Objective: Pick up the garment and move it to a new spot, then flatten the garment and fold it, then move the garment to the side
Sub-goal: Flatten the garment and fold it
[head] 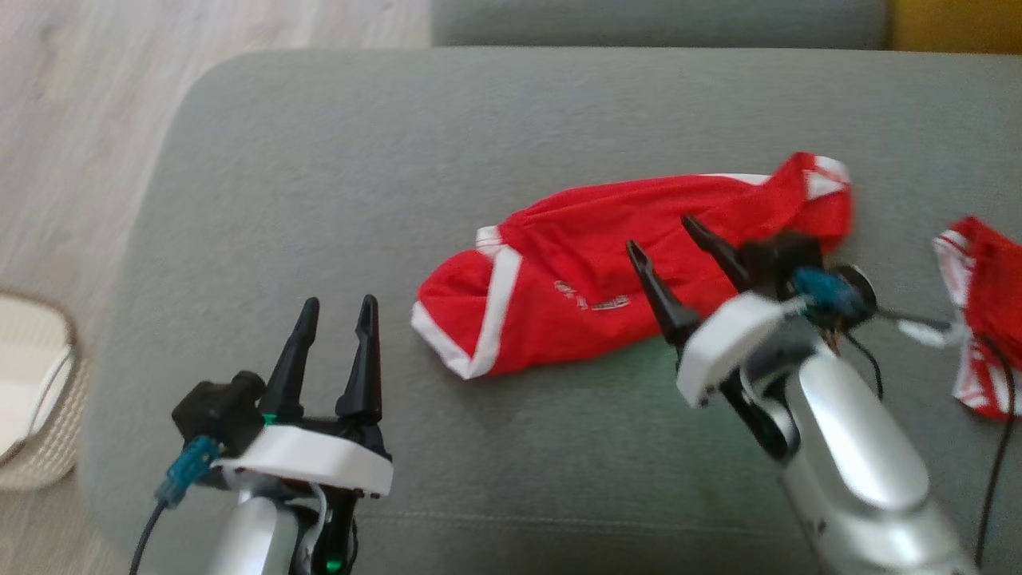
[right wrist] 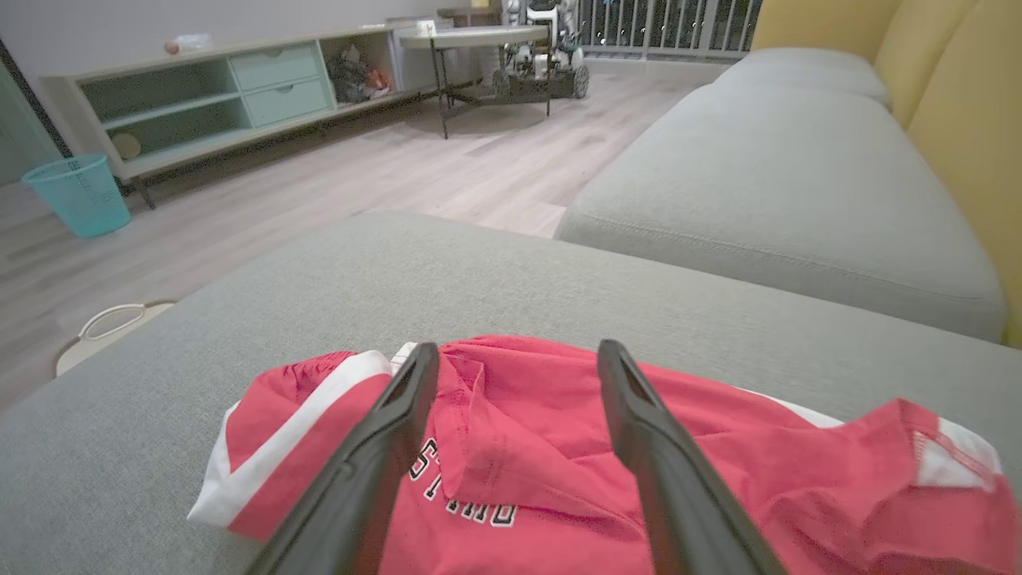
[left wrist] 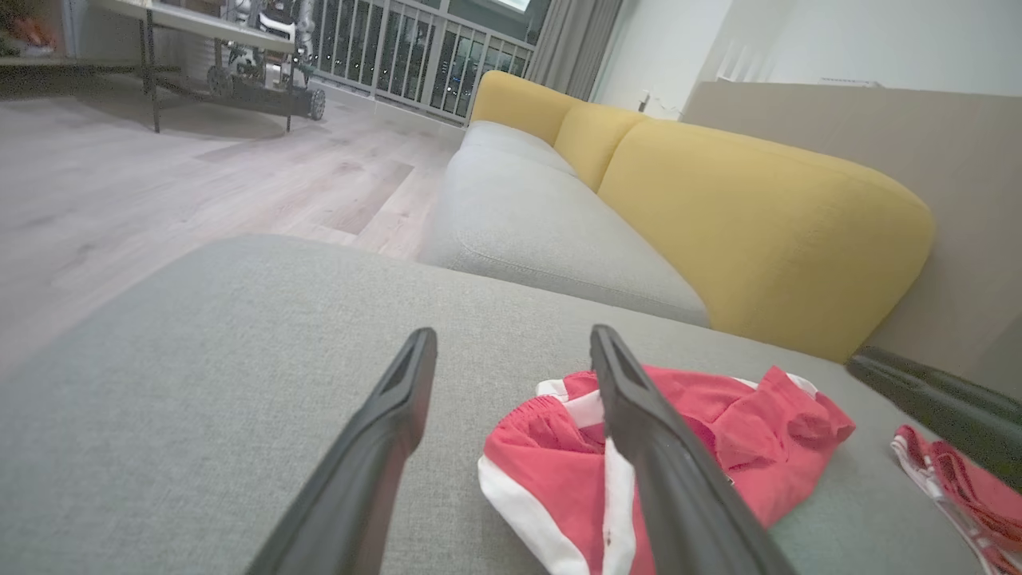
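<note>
Right fingers (head: 659,291) hover parted over the red garment (head: 607,239); left fingers (head: 363,359), also parted, stand near it.

Grey sofa seat (head: 319,160), yellow backrests (left wrist: 758,216), pale wood floor (right wrist: 319,184), low shelf unit (right wrist: 215,88), teal bin (right wrist: 76,196).

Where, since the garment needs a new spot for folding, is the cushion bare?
The grey cushion is bare along its far side and left part, between the red garment and the rounded edge, ahead of the open left pincer. The right is crowded: the open right pincer over the garment, a second red garment beyond.
</note>
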Available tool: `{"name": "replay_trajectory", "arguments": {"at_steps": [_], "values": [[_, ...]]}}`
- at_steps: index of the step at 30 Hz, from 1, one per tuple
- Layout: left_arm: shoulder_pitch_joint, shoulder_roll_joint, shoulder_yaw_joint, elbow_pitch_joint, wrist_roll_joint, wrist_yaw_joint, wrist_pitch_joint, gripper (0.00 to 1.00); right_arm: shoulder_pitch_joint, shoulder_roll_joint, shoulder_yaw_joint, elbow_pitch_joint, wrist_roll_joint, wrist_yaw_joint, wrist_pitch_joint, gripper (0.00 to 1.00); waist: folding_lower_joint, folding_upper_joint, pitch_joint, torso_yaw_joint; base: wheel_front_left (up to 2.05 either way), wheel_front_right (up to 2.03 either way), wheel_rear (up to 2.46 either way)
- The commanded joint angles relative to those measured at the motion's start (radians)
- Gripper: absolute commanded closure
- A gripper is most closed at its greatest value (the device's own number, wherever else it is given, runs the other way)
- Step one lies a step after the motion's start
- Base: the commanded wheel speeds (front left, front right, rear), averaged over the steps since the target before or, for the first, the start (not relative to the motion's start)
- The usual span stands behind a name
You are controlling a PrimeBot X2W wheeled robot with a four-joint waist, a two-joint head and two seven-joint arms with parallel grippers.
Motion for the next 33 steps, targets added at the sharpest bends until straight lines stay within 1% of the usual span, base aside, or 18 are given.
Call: {"name": "replay_trajectory", "arguments": {"at_steps": [1,6,9,10,14,18,22,29,30,31,33], "values": [[-0.058,0.003,0.023,-0.027,-0.025,-0.002,-0.008,0.0,-0.063,-0.006,0.031,0.002,0.02,0.0,0.015,0.0,0.0,0.0,0.029,0.048,0.0,0.0,0.0],[-0.079,0.003,-0.013,-0.029,-0.045,0.005,-0.008,0.0,-0.182,-0.06,0.094,0.176,0.058,0.0,0.069,0.0,0.0,0.0,0.061,0.125,0.0,0.0,0.0],[-0.086,0.003,-0.025,-0.029,-0.053,0.011,-0.008,0.0,-0.238,-0.079,0.142,0.266,0.098,0.0,0.087,0.0,0.0,0.0,0.073,0.16,0.0,0.0,0.0],[-0.086,0.003,-0.025,-0.029,-0.053,0.011,-0.008,0.0,-0.238,-0.079,0.142,0.266,0.098,0.0,0.087,0.0,0.0,0.0,0.073,0.16,0.0,0.0,0.0],[-0.087,0.003,-0.03,-0.039,-0.059,0.02,-0.008,0.0,-0.3,-0.106,0.204,0.363,0.159,0.0,0.116,0.0,0.0,0.0,0.086,0.195,0.0,0.0,0.0],[-0.085,0.003,-0.034,-0.039,-0.064,0.022,-0.008,0.0,-0.351,-0.122,0.257,0.431,0.218,0.0,0.13,0.0,0.0,0.0,0.097,0.218,0.0,0.0,0.0],[-0.09,0.003,-0.043,-0.034,-0.067,0.025,-0.008,0.0,-0.382,-0.121,0.288,0.482,0.292,0.0,0.143,0.0,0.0,0.0,0.106,0.234,0.0,0.0,0.0],[-0.102,0.003,-0.059,-0.036,-0.074,0.034,-0.008,0.0,-0.429,-0.138,0.349,0.554,0.334,0.0,0.134,0.0,0.0,0.0,0.12,0.251,0.0,0.0,0.0],[-0.103,0.003,-0.06,-0.035,-0.074,0.034,-0.008,0.0,-0.436,-0.14,0.358,0.566,0.332,0.0,0.133,0.19,0.0,0.0,0.122,0.251,0.0,0.0,0.0],[-0.103,0.003,-0.059,-0.035,-0.073,0.035,-0.008,0.0,-0.443,-0.14,0.365,0.577,0.33,0.0,0.126,1.0,0.0,0.0,0.123,0.25,0.0,0.0,0.0],[-0.104,0.003,-0.057,-0.034,-0.072,0.037,-0.008,0.0,-0.452,-0.135,0.379,0.593,0.334,0.0,0.116,1.0,0.0,0.0,0.123,0.246,0.0,0.0,0.0]]}}
